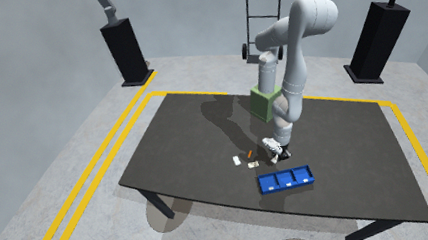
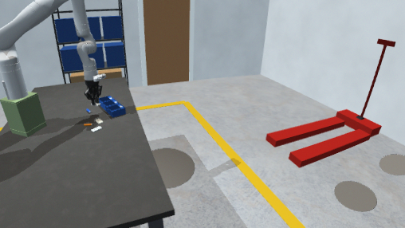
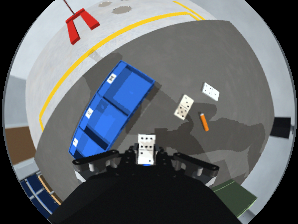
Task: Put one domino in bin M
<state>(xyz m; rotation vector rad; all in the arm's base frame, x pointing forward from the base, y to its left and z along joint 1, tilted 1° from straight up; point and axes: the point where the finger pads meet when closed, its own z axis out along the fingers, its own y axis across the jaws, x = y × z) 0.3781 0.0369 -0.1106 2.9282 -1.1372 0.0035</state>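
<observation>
My gripper (image 1: 280,156) (image 2: 94,100) (image 3: 146,149) is shut on a white domino (image 3: 145,144) and holds it just above the table, close to the blue bin. The blue bin (image 1: 261,184) (image 2: 119,113) (image 3: 143,83) has three compartments in a row with small white labels that I cannot read. Two more white dominoes lie flat on the table: one nearer the gripper (image 1: 252,164) (image 2: 98,120) (image 3: 184,106) and one farther off (image 1: 236,160) (image 2: 96,128) (image 3: 212,90).
A small orange stick (image 1: 250,152) (image 2: 88,124) (image 3: 204,120) lies by the dominoes. A small blue piece (image 2: 88,110) lies near the gripper. The arm's green base block (image 1: 265,103) (image 2: 23,113) stands at the back. The table's front edge is close in front of the bin.
</observation>
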